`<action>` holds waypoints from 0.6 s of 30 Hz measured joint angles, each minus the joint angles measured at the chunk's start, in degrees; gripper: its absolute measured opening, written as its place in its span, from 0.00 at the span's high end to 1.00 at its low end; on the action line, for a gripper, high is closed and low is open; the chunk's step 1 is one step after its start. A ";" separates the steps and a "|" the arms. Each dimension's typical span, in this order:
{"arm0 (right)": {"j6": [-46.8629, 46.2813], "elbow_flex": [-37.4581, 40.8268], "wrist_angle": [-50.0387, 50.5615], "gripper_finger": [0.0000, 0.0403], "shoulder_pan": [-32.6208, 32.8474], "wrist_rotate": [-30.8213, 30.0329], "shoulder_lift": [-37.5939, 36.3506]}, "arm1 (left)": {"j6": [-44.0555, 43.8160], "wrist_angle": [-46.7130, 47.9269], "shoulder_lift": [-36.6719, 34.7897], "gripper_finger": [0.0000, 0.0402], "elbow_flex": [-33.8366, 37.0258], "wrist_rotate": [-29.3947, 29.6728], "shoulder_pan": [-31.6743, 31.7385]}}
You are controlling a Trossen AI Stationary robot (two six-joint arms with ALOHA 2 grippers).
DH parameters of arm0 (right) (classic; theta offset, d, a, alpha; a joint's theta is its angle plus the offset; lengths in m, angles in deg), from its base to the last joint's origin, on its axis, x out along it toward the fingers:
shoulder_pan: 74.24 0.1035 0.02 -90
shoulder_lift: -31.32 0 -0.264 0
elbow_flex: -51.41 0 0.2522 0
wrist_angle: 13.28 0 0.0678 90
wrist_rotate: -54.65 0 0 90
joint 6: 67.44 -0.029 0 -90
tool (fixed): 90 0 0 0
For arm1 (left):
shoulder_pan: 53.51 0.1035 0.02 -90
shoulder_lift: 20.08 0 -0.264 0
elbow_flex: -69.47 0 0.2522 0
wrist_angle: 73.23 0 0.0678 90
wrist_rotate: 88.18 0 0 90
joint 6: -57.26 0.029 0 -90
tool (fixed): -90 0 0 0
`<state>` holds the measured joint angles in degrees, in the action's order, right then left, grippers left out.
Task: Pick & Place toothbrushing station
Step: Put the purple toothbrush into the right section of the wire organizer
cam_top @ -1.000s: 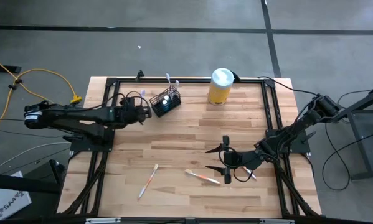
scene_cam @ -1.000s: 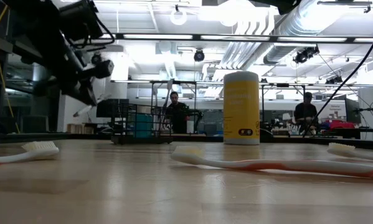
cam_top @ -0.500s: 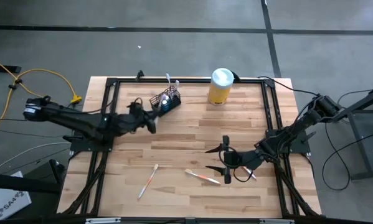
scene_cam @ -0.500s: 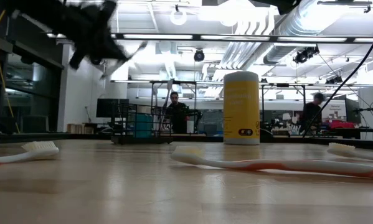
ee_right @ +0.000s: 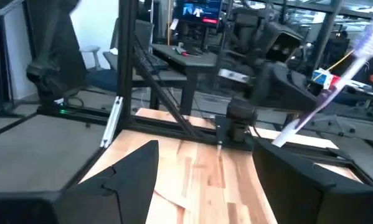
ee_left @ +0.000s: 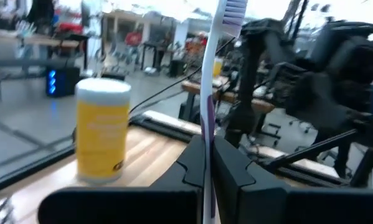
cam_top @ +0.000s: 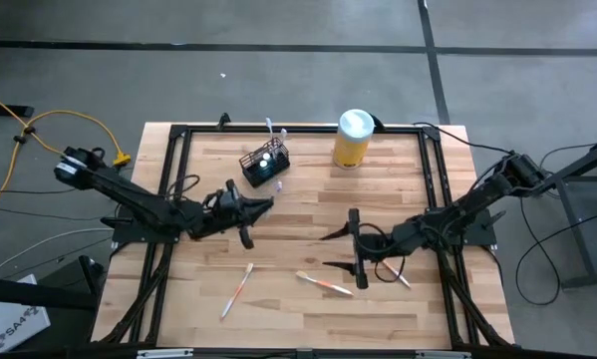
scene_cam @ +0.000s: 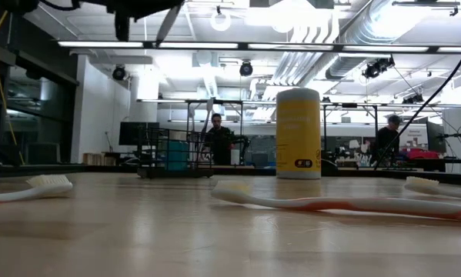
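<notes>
The toothbrushing station (cam_top: pixel 264 165), a small black wire-mesh holder, stands near the table's far edge with brush ends sticking out of its top; the low view shows it as station (scene_cam: pixel 168 150). My left gripper (cam_top: pixel 250 208) hangs above the table, nearer than the station, and is shut on a white and purple toothbrush (ee_left: pixel 208 93). My right gripper (cam_top: pixel 340 249) stands open right of centre, above the table, with nothing between its fingers (ee_right: pixel 130 168). My left gripper pinches the toothbrush's handle (ee_left: pixel 206 163) between its two fingers. The fingers lie about level and point toward the table's right. The brush runs on past the fingertips and slants upward, bristle head (ee_left: pixel 233 11) at its free end. It is lifted clear of the table.
A yellow canister (cam_top: pixel 351 138) with a white lid stands at the far edge, right of the station. Three loose toothbrushes lie near the front: one (cam_top: pixel 236 289) at the left, one orange-handled (cam_top: pixel 324 284), one (cam_top: pixel 398 276) under my right arm. A black frame (cam_top: pixel 178 130) rims the table.
My left gripper has come away from the station toward the table's near edge and centre, risen, and turned from pointing down to about level. It stays shut on the toothbrush, which now slants up ahead of it. My right gripper has risen a little and tipped up, still open.
</notes>
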<state>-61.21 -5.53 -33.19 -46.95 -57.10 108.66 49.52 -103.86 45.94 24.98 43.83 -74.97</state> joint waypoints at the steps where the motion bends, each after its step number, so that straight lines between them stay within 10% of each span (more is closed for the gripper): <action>1: -0.02 0.00 -0.06 0.38 -0.93 0.78 0.00 | 1.10 -3.28 1.84 0.99 0.00 -0.99 -0.11; 8: -1.73 0.00 -0.37 0.38 -7.47 4.12 0.00 | 5.67 -19.99 14.28 0.99 0.00 -12.22 0.48; 18: -9.84 0.01 8.87 0.38 -11.36 13.24 0.00 | -6.15 -20.75 21.62 0.99 0.00 -22.05 1.79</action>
<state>-71.06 -5.53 -24.32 -58.31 -43.86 108.66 43.37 -124.61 67.56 24.98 21.78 -73.18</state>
